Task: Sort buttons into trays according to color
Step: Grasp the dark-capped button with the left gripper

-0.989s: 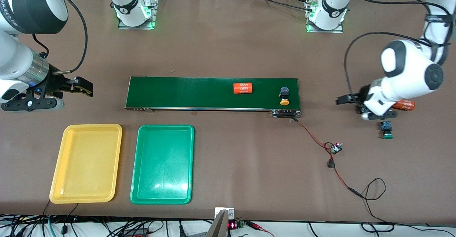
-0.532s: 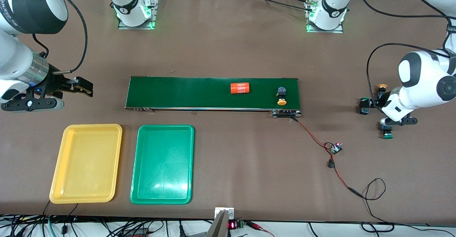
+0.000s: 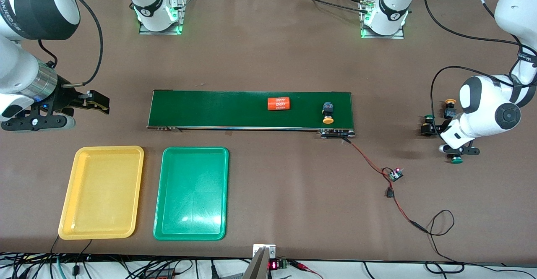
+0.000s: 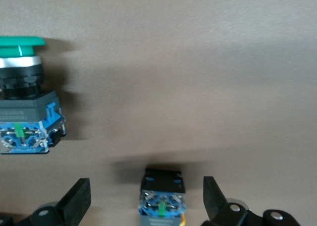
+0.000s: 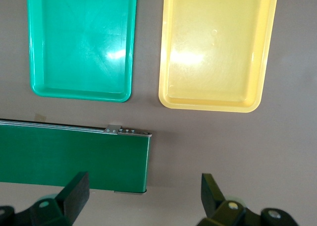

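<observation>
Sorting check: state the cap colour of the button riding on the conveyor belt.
Yellow-orange: the button on the conveyor belt has a yellow-orange cap, clearest in the front view.

Yellow tray (image 3: 102, 193), green tray (image 3: 191, 193)

brown table (image 3: 268, 52), cables (image 3: 126, 266) below

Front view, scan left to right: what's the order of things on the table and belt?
yellow tray → green tray → orange cylinder → yellow button → small circuit board
</observation>
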